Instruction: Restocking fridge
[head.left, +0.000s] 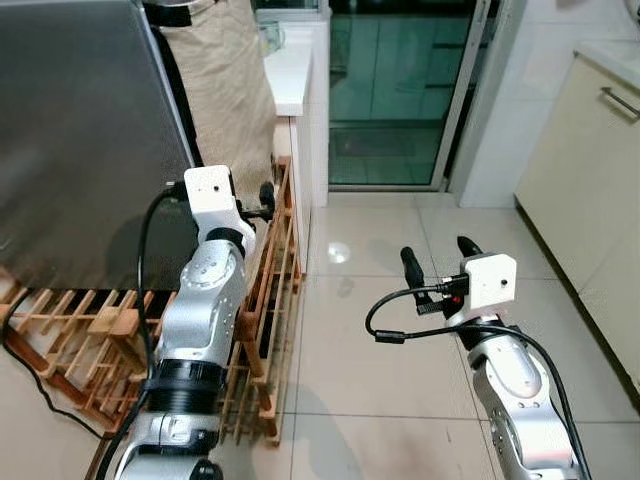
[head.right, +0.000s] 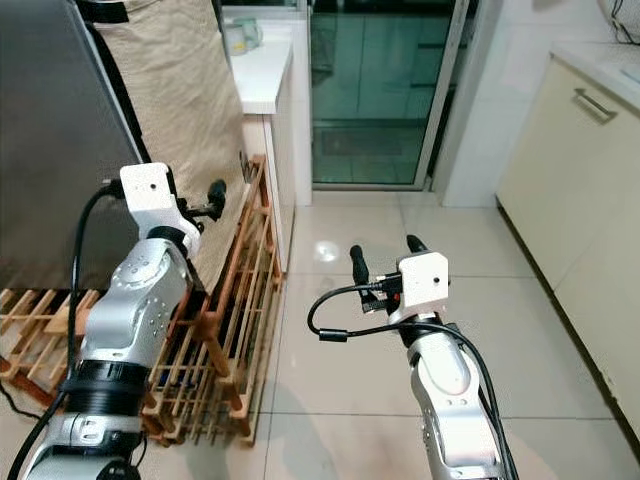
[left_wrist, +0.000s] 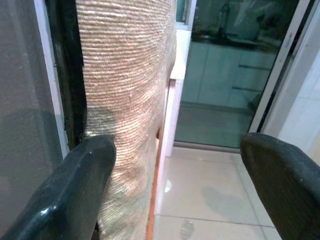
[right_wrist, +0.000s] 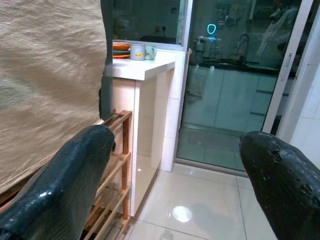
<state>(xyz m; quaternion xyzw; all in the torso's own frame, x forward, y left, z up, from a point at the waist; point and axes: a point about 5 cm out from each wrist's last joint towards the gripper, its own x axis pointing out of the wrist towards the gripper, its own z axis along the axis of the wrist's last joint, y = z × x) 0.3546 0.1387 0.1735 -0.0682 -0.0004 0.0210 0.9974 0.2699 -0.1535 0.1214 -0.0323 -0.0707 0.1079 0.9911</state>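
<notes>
Beside the grey metal fridge: door shut, nothing stocked yet.
Left gripper: fingers apart, empty.
Right gripper: fingers apart, empty.

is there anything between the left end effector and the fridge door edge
No. A beige woven cloth hangs just past the steel fridge door's edge, right ahead of the open left end effector. A wooden rack stands below that arm. The right end effector is open over bare floor.
</notes>
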